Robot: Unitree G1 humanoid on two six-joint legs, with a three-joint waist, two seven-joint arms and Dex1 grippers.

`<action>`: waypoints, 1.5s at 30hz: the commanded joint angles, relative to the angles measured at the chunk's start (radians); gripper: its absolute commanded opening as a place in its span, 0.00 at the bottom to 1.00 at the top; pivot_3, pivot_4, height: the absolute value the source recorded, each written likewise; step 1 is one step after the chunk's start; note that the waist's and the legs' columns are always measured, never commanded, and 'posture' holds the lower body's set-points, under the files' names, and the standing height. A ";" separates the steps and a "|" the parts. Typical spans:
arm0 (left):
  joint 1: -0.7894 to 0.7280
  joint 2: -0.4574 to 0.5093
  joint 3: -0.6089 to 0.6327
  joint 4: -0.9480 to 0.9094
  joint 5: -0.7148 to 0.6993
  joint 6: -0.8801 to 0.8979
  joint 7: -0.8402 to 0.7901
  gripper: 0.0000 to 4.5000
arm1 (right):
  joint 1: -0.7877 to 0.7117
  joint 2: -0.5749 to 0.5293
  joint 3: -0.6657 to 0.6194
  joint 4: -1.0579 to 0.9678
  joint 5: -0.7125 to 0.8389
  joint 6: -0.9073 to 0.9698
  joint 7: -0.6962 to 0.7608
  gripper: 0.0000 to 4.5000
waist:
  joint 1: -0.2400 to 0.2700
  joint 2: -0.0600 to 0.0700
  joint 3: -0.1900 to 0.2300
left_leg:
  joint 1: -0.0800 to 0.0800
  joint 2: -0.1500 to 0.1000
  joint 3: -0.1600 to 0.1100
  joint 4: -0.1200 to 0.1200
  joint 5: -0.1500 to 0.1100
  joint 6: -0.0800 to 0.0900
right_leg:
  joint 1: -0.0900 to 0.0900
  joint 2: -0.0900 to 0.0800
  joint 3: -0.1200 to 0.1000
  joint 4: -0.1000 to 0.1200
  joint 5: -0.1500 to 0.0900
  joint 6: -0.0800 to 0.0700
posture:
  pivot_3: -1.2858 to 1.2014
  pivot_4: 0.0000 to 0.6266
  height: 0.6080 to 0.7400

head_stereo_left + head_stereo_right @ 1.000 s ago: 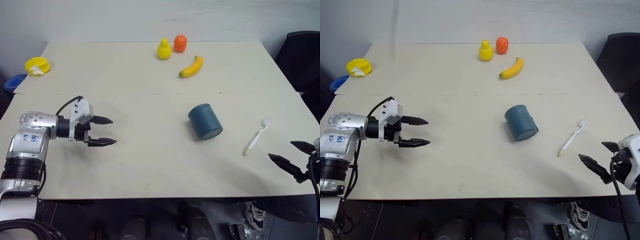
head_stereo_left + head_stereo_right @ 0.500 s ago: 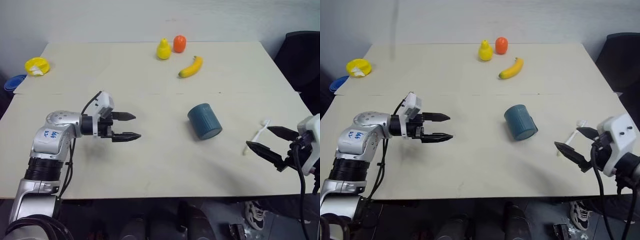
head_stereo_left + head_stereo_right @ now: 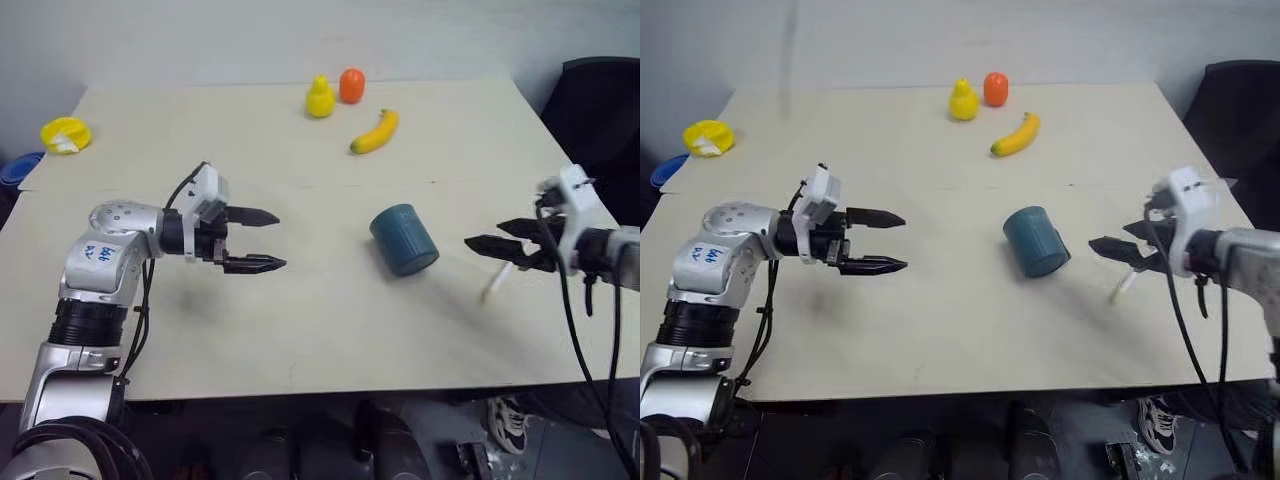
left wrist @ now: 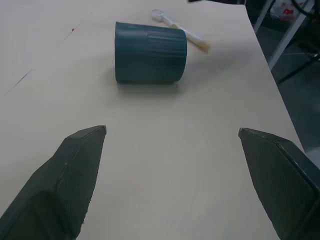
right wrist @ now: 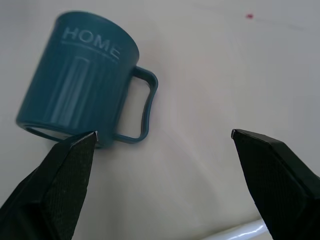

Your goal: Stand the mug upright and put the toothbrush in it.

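The dark teal mug (image 3: 404,240) lies on its side at the middle right of the table, its handle (image 5: 142,105) sticking out to the side. Just right of it lies the white toothbrush (image 3: 492,288), partly hidden under my right gripper (image 3: 490,245). That gripper hovers open above the toothbrush, pointing at the mug, with nothing between its fingers. My left gripper (image 3: 280,240) is open and level, well left of the mug and pointing toward it. In the left wrist view the mug (image 4: 150,52) and the toothbrush (image 4: 180,30) lie beyond the open fingers.
A yellow banana (image 3: 374,132), a yellow pear (image 3: 319,98) and an orange fruit (image 3: 351,85) sit at the back of the table. A yellow bowl (image 3: 62,133) lies at the far left. A black chair (image 3: 600,100) stands beyond the right edge.
My right gripper has swung in from the front right edge to above the toothbrush, pointing at the mug. The left gripper has moved right, toward the mug. Both stayed open.
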 commanded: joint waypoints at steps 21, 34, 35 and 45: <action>0.067 0.050 0.053 -0.161 -0.043 -0.010 0.056 1.00 | -0.397 0.322 0.392 0.615 -0.455 -0.280 0.293 0.72 | -0.009 0.000 0.000 | 0.000 0.002 0.004 0.008 -0.001 -0.003 | 0.001 0.000 0.001 0.003 0.001 0.000 | 0.52 0.24 1.00; 0.007 0.014 0.032 -0.091 -0.039 -0.018 0.054 1.00 | -0.358 0.353 0.290 0.416 -0.450 -0.223 0.263 0.00 | -0.009 0.001 0.000 | -0.001 0.002 0.004 0.010 -0.001 -0.003 | 0.000 0.000 0.001 0.004 0.001 0.000 | 0.52 0.24 1.00; 0.006 0.014 0.033 -0.091 -0.041 -0.015 0.054 1.00 | -0.344 0.369 0.254 0.368 -0.448 -0.256 0.213 0.00 | -0.009 0.001 0.000 | -0.001 0.002 0.003 0.010 -0.001 -0.003 | 0.000 0.000 0.001 0.004 0.001 0.000 | 0.52 0.24 1.00; 0.065 0.089 0.122 -0.110 -0.086 0.086 0.099 1.00 | -0.029 0.836 0.061 -0.209 -0.440 -0.563 -0.327 0.00 | -0.031 0.001 0.000 | -0.003 0.002 0.004 0.008 -0.003 -0.008 | -0.011 0.006 0.007 0.010 0.000 -0.003 | 0.52 0.24 1.00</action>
